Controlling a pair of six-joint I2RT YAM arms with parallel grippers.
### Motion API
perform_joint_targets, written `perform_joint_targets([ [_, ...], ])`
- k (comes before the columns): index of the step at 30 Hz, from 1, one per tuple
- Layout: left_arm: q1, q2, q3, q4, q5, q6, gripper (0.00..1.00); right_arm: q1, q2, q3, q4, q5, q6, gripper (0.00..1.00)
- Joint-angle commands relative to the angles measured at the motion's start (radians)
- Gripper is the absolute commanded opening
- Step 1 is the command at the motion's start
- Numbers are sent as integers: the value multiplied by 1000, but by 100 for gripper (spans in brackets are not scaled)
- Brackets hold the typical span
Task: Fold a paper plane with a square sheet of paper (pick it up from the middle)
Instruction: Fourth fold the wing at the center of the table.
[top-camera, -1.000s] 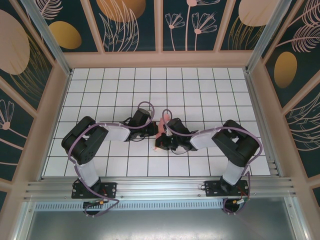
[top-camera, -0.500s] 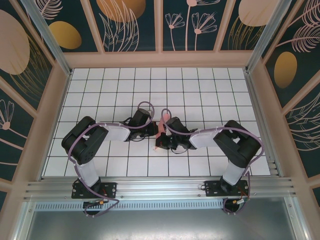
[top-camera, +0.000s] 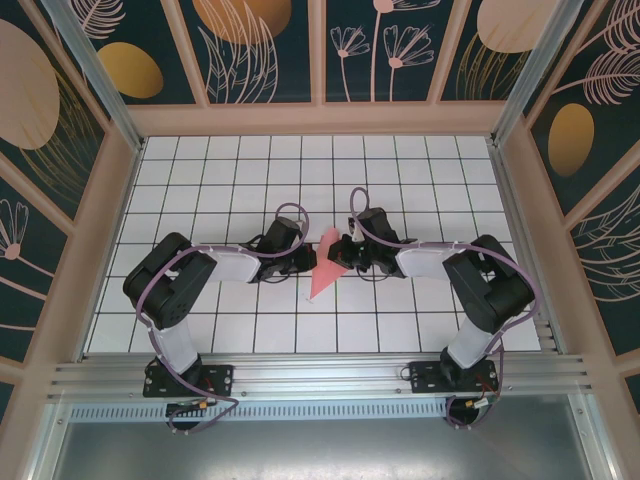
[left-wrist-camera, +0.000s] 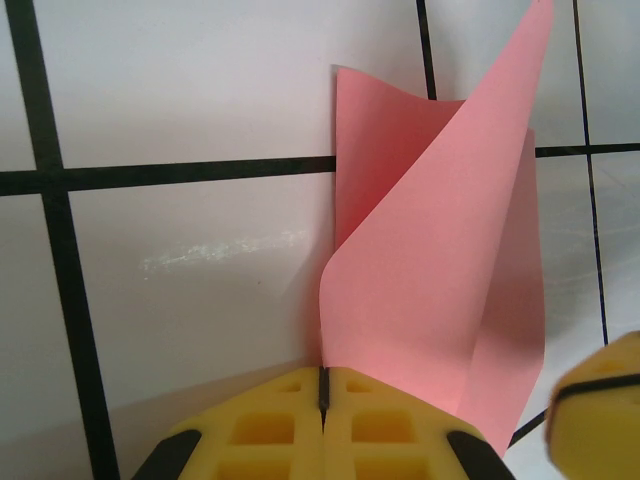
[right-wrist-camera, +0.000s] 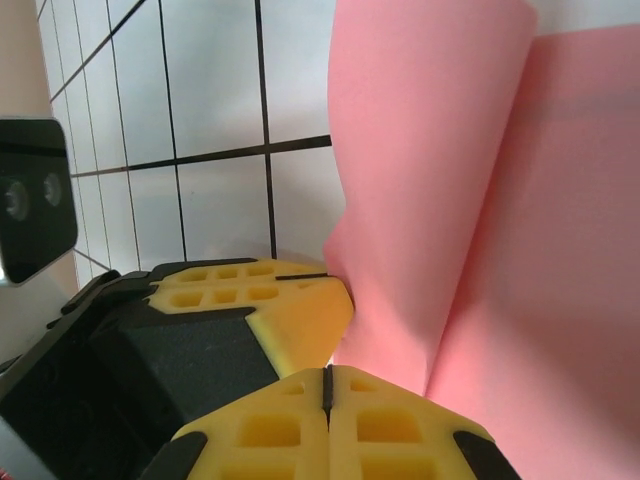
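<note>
Paper: my pink paper (top-camera: 325, 268) is about midway between the left and right edges of the counter (top-camera: 200, 180), somewhat closer to the near edge than to the far one.
Shape: it is folded over on itself into a narrow, tapering piece. The layers do not lie flat, and one flap stands up and curls over the layer beneath it.
Left fingers: my left fingers (left-wrist-camera: 324, 430) are pressed together and clamped on the pink paper. In my left wrist view the paper rises straight out of the seam between the yellow tips.
Right fingers: my right fingers (right-wrist-camera: 326, 425) are also pressed together, holding nothing, just above the same paper. A curved fold of pink climbs away just above their tips.
Spacing: the two pairs of fingers sit just beside each other. In my right wrist view the left pair's yellow tips touch the paper right next to my own.
Arms: both reach in from the near edge and meet at the paper. My elbows are bent outward, one toward the left edge and one toward the right.
Counter: white tiles with black grid lines.
</note>
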Motion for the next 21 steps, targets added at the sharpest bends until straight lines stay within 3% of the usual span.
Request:
perform_joint_targets([
  [1,-15,90,-7,-91,-5,22,0,4,53,31,52,-50,-6,5],
  [10,-15,93,-6,-114,-17,36,0,-1,143,62,-36,18,-41,5],
  [21,-15,97,-6,-127,-25,37,0,-14,78,140,-71,-25,-80,6],
])
